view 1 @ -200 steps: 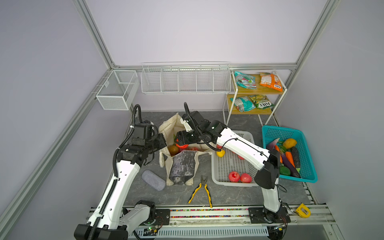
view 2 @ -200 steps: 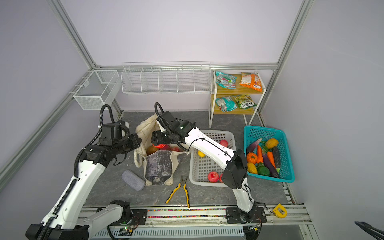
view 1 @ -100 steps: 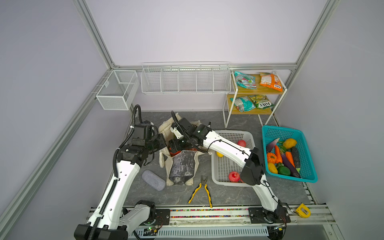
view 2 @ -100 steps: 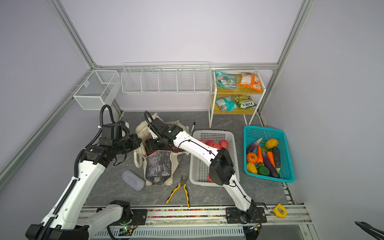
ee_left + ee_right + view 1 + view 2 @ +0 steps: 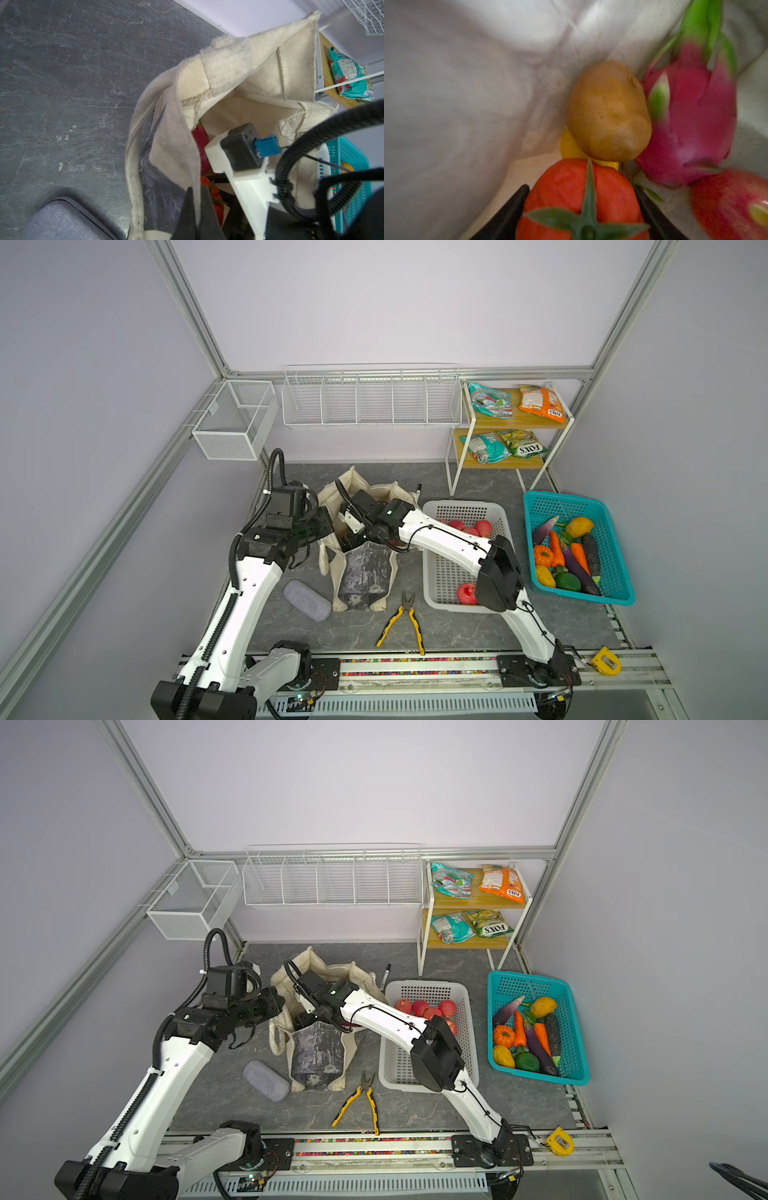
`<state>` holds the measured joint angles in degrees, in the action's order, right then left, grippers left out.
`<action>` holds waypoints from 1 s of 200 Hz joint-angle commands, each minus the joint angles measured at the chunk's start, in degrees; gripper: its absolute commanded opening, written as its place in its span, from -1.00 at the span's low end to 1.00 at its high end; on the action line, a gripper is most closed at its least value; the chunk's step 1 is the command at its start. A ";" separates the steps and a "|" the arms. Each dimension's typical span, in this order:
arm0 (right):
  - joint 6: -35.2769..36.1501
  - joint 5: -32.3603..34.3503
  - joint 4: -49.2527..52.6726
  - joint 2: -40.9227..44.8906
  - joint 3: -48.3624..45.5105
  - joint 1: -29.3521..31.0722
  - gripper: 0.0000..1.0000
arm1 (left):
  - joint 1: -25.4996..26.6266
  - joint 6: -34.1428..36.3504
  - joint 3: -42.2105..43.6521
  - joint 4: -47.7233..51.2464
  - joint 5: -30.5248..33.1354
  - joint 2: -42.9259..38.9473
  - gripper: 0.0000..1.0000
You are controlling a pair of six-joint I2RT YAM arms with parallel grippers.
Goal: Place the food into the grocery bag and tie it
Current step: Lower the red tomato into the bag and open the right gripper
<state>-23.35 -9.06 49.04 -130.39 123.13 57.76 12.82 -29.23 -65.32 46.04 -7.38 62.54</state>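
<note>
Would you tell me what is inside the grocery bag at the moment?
Inside the grocery bag: a potato, dragon fruit, red apple, and a tomato in the right gripper. A yellow item is mostly covered by the potato; anything beneath them is hidden.

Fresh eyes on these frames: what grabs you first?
The right gripper, deep in the cream grocery bag mid-table, holds a red tomato; a potato and pink dragon fruit lie in there too. The left gripper pinches the bag's left rim. A teal basket of bright vegetables sits far right.
</note>
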 commanded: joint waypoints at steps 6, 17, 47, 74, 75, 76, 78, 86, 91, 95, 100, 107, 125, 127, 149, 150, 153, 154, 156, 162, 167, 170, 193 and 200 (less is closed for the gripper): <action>1.91 -0.01 0.89 -1.88 -1.67 -0.01 0.14 | 0.28 0.93 -1.11 -0.77 -0.51 0.77 -1.00; 1.78 0.28 0.80 -2.32 -1.67 -0.10 0.16 | 0.28 0.93 -1.38 -0.78 -0.53 0.95 -1.00; 1.14 0.88 0.53 -3.53 -1.67 -0.33 0.22 | 0.28 1.11 -2.24 -0.86 -0.62 1.37 -1.00; 0.94 1.38 0.62 -4.03 -1.67 -0.62 0.31 | 0.28 1.20 -2.70 -0.88 -0.71 1.59 -1.00; 0.94 1.40 0.62 -4.06 -1.67 -0.62 0.32 | 0.28 1.15 -2.70 -0.87 -0.71 1.60 -1.00; 0.94 1.40 0.62 -4.03 -1.67 -0.58 0.32 | 0.28 1.17 -2.71 -0.87 -0.71 1.57 -1.00; 0.94 1.41 0.62 -4.05 -1.71 -0.55 0.32 | 0.28 1.19 -2.71 -0.87 -0.71 1.54 -1.00; 0.86 1.50 0.63 -4.01 -1.67 -0.64 0.35 | 0.28 1.28 -2.71 -0.87 -0.71 1.53 -1.00; 0.85 1.54 0.62 -4.00 -1.67 -0.76 0.37 | 0.28 1.28 -2.71 -0.92 -0.71 1.53 -1.00; 0.85 1.59 0.55 -3.91 -1.67 -0.72 0.39 | 0.28 1.35 -2.71 -0.85 -0.67 1.53 -1.00; 0.81 1.54 0.53 -3.88 -1.67 -0.76 0.42 | 0.28 1.37 -2.71 -0.85 -0.66 1.51 -1.00; 0.85 1.71 0.44 -3.79 -1.59 -0.80 0.45 | 0.28 1.37 -2.62 -0.87 -0.71 1.44 -1.00; 1.01 1.76 0.12 -3.15 -1.58 -0.78 0.60 | 0.28 1.44 -2.64 -0.78 -0.71 1.30 -1.00; 1.09 1.76 0.04 -3.08 -1.58 -0.73 0.61 | 0.28 1.46 -2.67 -0.78 -0.71 1.30 -1.00; 1.79 1.99 -0.51 -1.80 -1.69 -0.83 0.73 | 0.28 1.42 -2.71 -0.73 -0.54 1.19 -1.00; 1.85 2.06 -0.56 -1.76 -1.68 -0.82 0.74 | 0.28 1.44 -2.71 -0.75 -0.53 1.18 -1.00; 2.01 2.06 -0.60 -1.55 -1.67 -0.87 0.76 | 0.28 1.46 -2.71 -0.72 -0.53 1.16 -1.00; 2.05 2.13 -0.65 -1.50 -1.67 -0.88 0.77 | 0.28 1.46 -2.71 -0.70 -0.53 1.12 -1.00; 2.12 2.16 -0.68 -1.35 -1.67 -0.89 0.80 | 0.28 1.46 -2.71 -0.65 -0.53 1.12 -1.00; 2.38 2.41 -0.77 -0.99 -1.67 -0.82 0.77 | 0.28 1.46 -2.71 -0.61 -0.58 1.05 -1.00; 2.50 2.68 -0.78 -0.66 -1.67 -0.86 0.76 | 0.28 1.46 -2.71 -0.60 -0.53 0.97 -1.00; 2.59 2.80 -0.86 -0.50 -1.67 -0.91 0.76 | 0.28 1.46 -2.71 -0.60 -0.53 0.95 -1.00; 2.87 4.01 -0.87 1.05 -1.49 -0.98 0.75 | 0.28 1.46 -2.62 -0.43 -0.45 0.61 -1.00; 2.88 4.34 -0.87 1.75 -1.41 -1.05 0.76 | 0.28 1.45 -2.53 -0.34 -0.36 0.42 -1.00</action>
<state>-21.80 -6.81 48.90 -132.35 122.23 57.12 12.82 -28.75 -66.11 45.52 -7.57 63.75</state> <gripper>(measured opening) 0.878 0.048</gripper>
